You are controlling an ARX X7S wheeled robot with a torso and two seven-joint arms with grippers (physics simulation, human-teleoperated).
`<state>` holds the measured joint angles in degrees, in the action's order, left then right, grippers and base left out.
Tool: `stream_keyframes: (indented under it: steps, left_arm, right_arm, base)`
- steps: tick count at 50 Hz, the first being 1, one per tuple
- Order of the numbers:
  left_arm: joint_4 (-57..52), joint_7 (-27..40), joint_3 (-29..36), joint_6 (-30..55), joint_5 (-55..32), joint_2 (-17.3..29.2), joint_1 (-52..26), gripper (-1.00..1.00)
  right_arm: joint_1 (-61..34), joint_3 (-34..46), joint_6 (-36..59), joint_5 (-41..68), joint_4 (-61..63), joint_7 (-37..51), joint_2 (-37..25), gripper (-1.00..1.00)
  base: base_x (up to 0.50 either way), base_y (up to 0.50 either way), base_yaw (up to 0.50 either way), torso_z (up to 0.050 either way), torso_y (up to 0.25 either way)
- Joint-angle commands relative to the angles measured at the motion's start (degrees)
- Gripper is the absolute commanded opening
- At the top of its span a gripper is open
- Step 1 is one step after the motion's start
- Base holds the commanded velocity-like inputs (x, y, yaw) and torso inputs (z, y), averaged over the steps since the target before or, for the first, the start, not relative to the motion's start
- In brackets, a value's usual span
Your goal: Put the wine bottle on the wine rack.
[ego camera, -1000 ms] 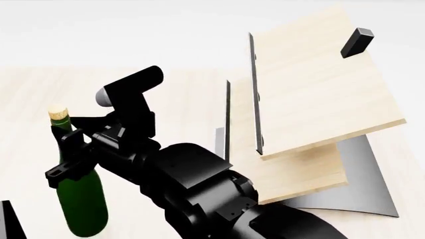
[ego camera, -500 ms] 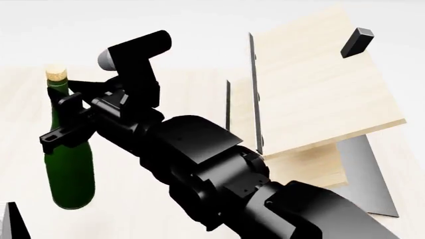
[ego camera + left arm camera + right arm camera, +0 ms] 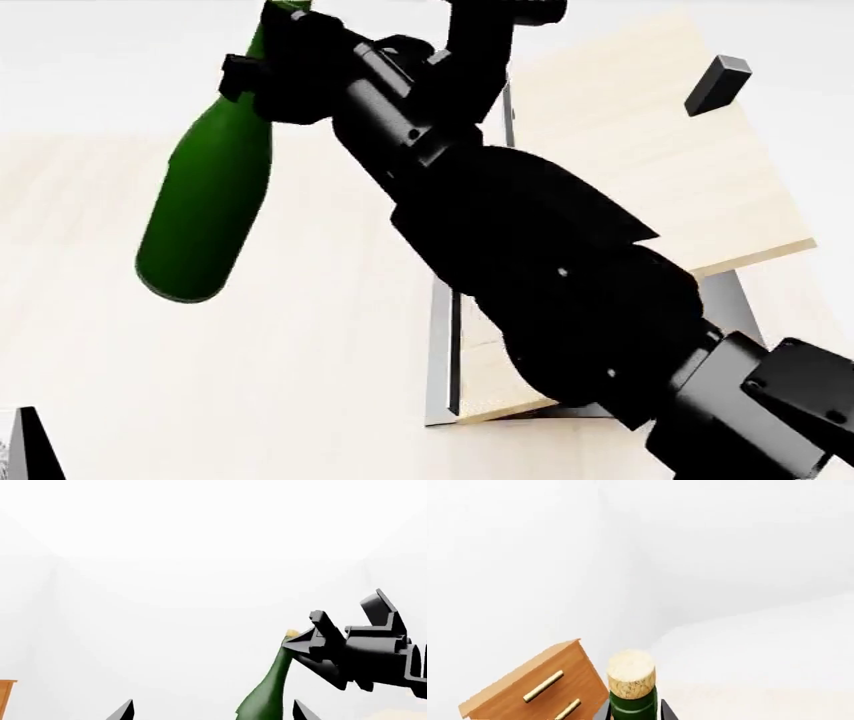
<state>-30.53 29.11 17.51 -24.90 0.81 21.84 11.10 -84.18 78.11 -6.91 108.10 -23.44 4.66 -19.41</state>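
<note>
Carry step: the right gripper (image 3: 287, 55), closed on the neck of the wine bottle (image 3: 207, 210), holds it tilted in the air above the worktop (image 3: 307, 380), beside the wine rack (image 3: 641, 180); next, I judge, comes swinging it across onto the slanted panels.

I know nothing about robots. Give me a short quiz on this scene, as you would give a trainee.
1. True or false: the wine bottle already lies on the wine rack.
2. Which arm's tool grips the bottle by its neck? A) left B) right C) neither
3. Fill in: the bottle's top is closed with a tan ____.

Key
1. False: the bottle hangs tilted in the air beside the rack.
2. B: the right tool is clamped on the neck.
3. cork
</note>
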Motion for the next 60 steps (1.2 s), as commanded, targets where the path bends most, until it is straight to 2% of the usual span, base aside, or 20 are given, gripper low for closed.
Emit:
stream_keyframes:
  steps: [1, 12, 19, 42, 60]
  left_arm:
    - [0.08, 0.11, 0.18, 0.01, 0.21, 0.04, -0.03, 1.0]
    - [0.47, 0.17, 0.41, -0.21, 0.35, 0.06, -0.14, 1.0]
    - [0.26, 0.29, 0.4, 0.12, 0.24, 0.11, -0.16, 1.0]
    - [0.29, 0.56, 0.52, 0.58, 0.14, 0.27, -0.4, 1.0]
    - [0.57, 0.66, 0.87, 0.55, 0.21, 0.36, -0.49, 1.0]
  right_arm:
    - [0.34, -9.57, -1.44, 9.17, 5.2, 7.48, -7.35, -1.0]
    - [2.15, -15.92, -3.66, 17.2, 7.91, 11.43, -12.44, -1.0]
    - [2.42, -18.51, -5.23, 18.13, 10.34, 11.78, -16.28, -1.0]
    - [5.46, -21.0, -8.02, 17.34, 11.39, 11.29, -24.13, -1.0]
    - [9.32, -23.56, -9.19, 20.45, 9.58, 8.86, -27.29, -1.0]
  base:
    - [0.0, 0.0, 0.0, 0.0, 0.01]
    - [0.0, 0.0, 0.0, 0.0, 0.0]
    - [0.0, 0.0, 0.0, 0.0, 0.001]
    - [0.0, 0.0, 0.0, 0.0, 0.001]
    - [0.0, 0.0, 0.0, 0.0, 0.001]
